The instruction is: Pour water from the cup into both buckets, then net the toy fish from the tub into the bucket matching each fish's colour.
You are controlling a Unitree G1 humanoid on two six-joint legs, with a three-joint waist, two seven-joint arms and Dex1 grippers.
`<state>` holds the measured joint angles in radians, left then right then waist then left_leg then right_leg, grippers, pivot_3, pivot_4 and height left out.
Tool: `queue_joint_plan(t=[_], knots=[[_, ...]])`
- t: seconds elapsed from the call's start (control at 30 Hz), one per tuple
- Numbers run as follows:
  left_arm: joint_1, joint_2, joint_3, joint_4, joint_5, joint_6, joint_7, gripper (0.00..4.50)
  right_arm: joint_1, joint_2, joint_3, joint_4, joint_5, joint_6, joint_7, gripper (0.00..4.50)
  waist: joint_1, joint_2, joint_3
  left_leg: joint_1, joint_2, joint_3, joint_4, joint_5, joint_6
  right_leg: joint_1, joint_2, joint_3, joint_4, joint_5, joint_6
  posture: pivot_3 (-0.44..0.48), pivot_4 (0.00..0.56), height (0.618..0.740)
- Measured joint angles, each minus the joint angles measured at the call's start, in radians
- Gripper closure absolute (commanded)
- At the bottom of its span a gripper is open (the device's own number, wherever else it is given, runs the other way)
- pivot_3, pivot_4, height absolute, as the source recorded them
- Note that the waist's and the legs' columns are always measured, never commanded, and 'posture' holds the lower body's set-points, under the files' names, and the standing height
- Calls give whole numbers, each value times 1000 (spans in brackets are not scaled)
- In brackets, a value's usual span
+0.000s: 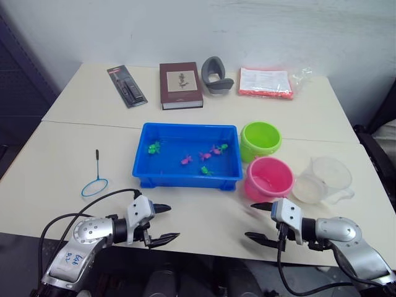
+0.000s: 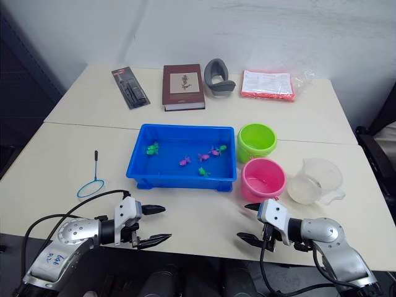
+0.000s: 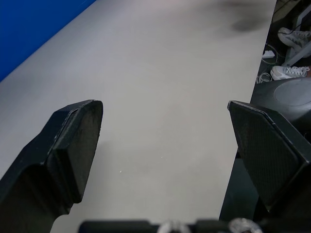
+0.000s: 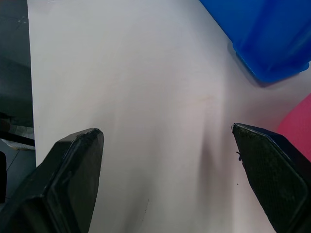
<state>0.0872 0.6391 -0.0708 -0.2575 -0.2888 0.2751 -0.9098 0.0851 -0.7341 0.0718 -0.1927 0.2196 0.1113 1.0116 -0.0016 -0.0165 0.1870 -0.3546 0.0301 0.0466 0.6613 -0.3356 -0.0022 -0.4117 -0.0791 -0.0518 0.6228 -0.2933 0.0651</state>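
Note:
The blue tub sits mid-table with several tiny green and pink toy fish inside. To its right stand the lime green bucket and, nearer me, the pink bucket. The clear cup rests right of the pink bucket. A blue-hooped net lies flat left of the tub. My left gripper hovers open near the front edge, below the tub's left corner. My right gripper is open too, just in front of the pink bucket. Neither holds anything.
Along the far side lie a black packaged tool, a dark red book, a grey curved holder and a red-edged packet of papers. A seam runs across the table behind the tub.

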Motion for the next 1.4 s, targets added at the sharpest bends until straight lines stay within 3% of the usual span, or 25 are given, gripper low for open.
queue_joint_plan(t=[0.57, 0.73, 0.9, 1.1, 1.27, 1.4], knots=[[-94, -43, -49, 3, 3, 54, 21, 53, 52, 37, -8, 30, -9, -44, -75, 0, -1, 0, 0, 0, 0, 0, 1, 0, 0, 0, 1, 0, 2, 0, 0, 0, 150, 740], [-111, -39, -48, -2, -66, 125, -30, 53, 114, 33, -49, -84, 28, 26, -100, 0, 1, 0, 0, 0, 0, 0, 2, 0, 0, 0, 1, 0, 3, 0, 0, 0, 150, 740], [-182, -8, -32, -39, -215, 259, -116, 53, 222, 40, -179, -250, 153, 170, -158, 0, 4, 0, 0, 0, 0, 0, 2, 0, 0, 0, 0, 0, 3, 0, 0, 0, 150, 740], [-409, 48, 37, -49, -379, 380, -213, 53, 401, 80, -429, -388, 285, 289, -253, 0, 8, 0, 0, 0, -1, 0, 2, 0, 0, 1, 2, 0, 2, 0, 0, 0, 150, 740], [-533, 86, 51, -32, -431, 413, -308, 53, 462, 128, -499, -432, 301, 307, -307, 0, 7, -4, -2, 7, 16, 52, 3, -2, -9, -18, 28, 48, 6, 5, -4, 0, 150, 740], [-651, 97, 53, 38, -458, 425, -393, 53, 490, 199, -564, -435, 324, 309, -368, 0, -7, -6, -2, 3, 15, 49, 4, -3, -9, -15, 36, 51, 4, 7, 0, 0, 150, 740]])
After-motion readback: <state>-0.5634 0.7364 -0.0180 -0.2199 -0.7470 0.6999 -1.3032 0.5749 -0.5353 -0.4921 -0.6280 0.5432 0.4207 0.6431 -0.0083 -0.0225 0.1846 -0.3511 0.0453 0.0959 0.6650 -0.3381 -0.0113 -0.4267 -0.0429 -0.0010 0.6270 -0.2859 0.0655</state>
